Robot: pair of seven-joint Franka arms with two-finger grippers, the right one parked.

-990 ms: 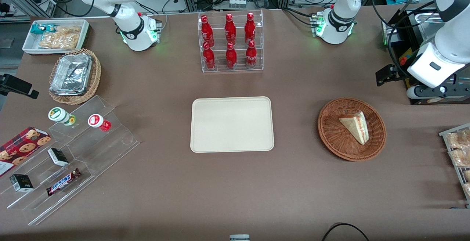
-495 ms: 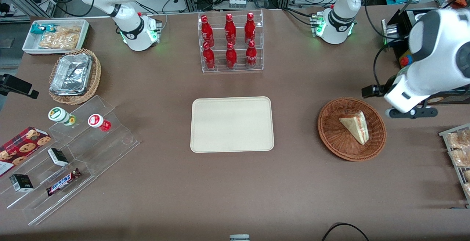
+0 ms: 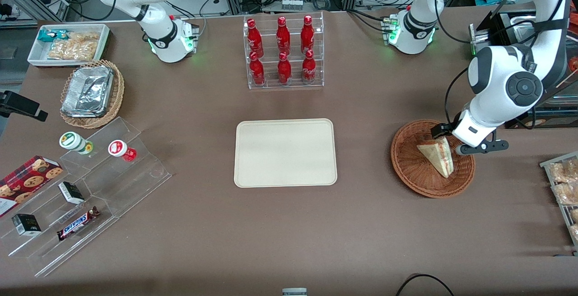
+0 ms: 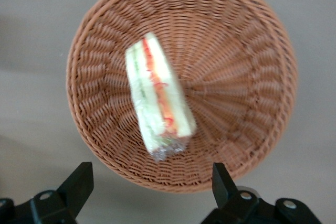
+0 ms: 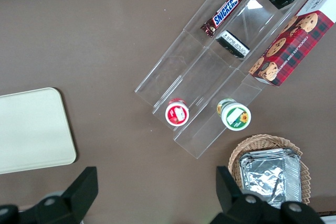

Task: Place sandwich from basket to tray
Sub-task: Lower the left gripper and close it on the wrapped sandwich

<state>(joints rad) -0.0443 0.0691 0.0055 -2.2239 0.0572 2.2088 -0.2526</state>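
Note:
The sandwich (image 3: 437, 156), a pale wedge with red and green filling, lies in the reddish-brown wicker basket (image 3: 406, 174) toward the working arm's end of the table. My left gripper (image 3: 469, 142) hangs above the basket's rim, slightly farther from the front camera than the sandwich. In the left wrist view the sandwich (image 4: 157, 95) rests inside the basket (image 4: 252, 77), and the gripper (image 4: 149, 182) is open over the rim with nothing between its black fingertips (image 4: 79, 181). The cream tray (image 3: 285, 152) sits bare at the table's middle.
A clear rack of red bottles (image 3: 283, 52) stands farther back than the tray. Toward the parked arm's end are a stepped acrylic stand with snacks (image 3: 86, 187), a tan basket holding foil (image 3: 92, 93) and a white bin (image 3: 67, 43). Baked goods (image 3: 564, 183) lie beside the basket.
The left arm has swung in from the table's end and come down over the basket. The sandwich, basket and tray have not moved.

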